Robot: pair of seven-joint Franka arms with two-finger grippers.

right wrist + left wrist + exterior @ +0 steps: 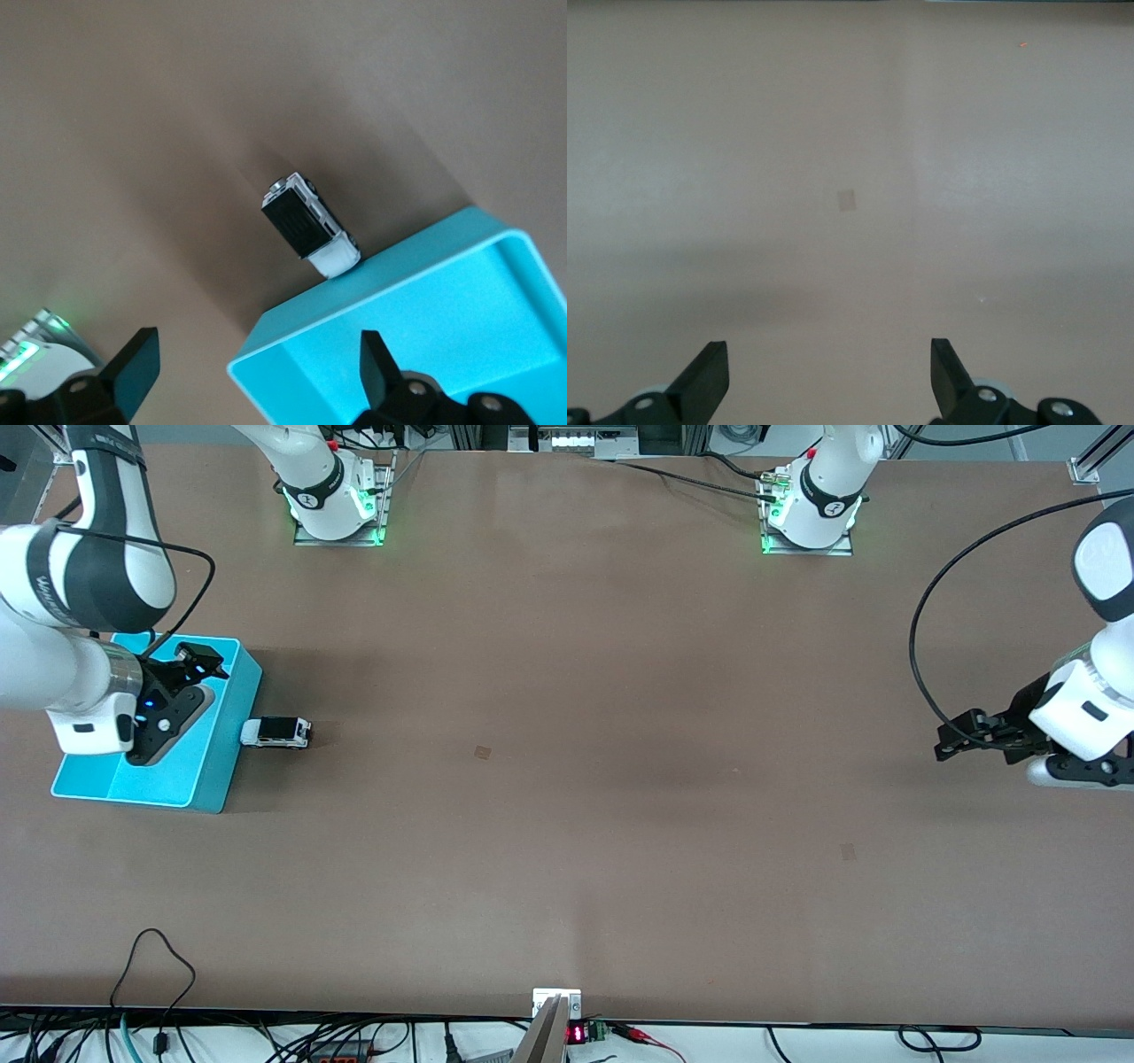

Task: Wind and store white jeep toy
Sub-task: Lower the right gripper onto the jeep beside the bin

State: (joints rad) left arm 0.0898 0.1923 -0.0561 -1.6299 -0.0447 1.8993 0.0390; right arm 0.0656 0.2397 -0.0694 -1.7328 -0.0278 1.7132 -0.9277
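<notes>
Here, the white jeep toy [276, 732] shows no readable lettering.

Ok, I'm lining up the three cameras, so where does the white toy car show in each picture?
Front view: the white toy car sits on the table right beside the turquoise bin, at the right arm's end.
Left wrist view: not in it; only bare table.
Right wrist view: the car is near the middle, its nose at the bin's outer wall.
Shared landmark: the turquoise bin, seen in the front and right wrist views.
</notes>
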